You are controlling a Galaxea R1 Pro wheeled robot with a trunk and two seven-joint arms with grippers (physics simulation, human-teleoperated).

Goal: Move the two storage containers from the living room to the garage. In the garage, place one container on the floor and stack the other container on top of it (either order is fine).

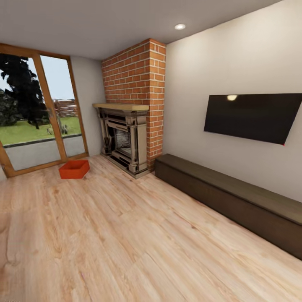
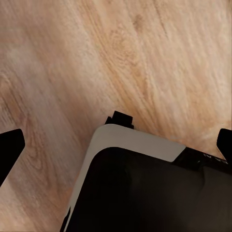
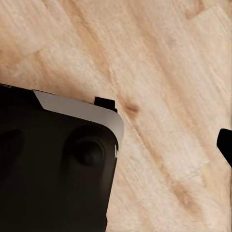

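Looking across the living room: light wood-plank floor takes up most of the head view, then the pale wall with a black TV mounted on it, no logo or writing legible on the screen. Below it a long dark low cabinet runs along the wall, its far right end cut off by the frame edge. Red brick fireplace with pale mantel stands in the corner; beside it a wood-framed glass door shows lawn and trees outside.

One storage container, red-orange, open-top, sits on the planks near the glass door, left of the fireplace, well apart from the robot. Its inside is hard to make out at this range.

Both wrist views look down at planks past the robot's dark, white-edged base. Left gripper: dark fingertips at opposite frame edges, spread wide, holding nothing. Right gripper: one dark tip visible; cannot tell its opening.
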